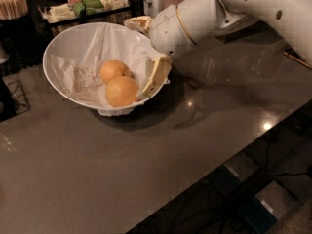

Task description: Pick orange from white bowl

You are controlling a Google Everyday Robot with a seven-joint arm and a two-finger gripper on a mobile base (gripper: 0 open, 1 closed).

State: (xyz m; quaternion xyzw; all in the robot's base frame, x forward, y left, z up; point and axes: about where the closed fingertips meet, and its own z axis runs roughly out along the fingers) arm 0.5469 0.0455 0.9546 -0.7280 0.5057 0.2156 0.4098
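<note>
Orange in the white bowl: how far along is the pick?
Done: the gripper is at the right rim of the white bowl, open. In hand: nothing; the orange lies ungrasped beside a second orange. Left: close on it, lift it out.

You see a plain yellow-orange orange [122, 91] and a paler second orange [114, 70] lying on crumpled white paper [112, 43] in the white bowl [51, 57]. Your claw [141, 55], at the bowl's right rim, has cream fingers [157, 74] spread apart. The arm [195, 18] is glossy white with a thin gold ring. The worktop [97, 169] is dark grey-brown.
</note>
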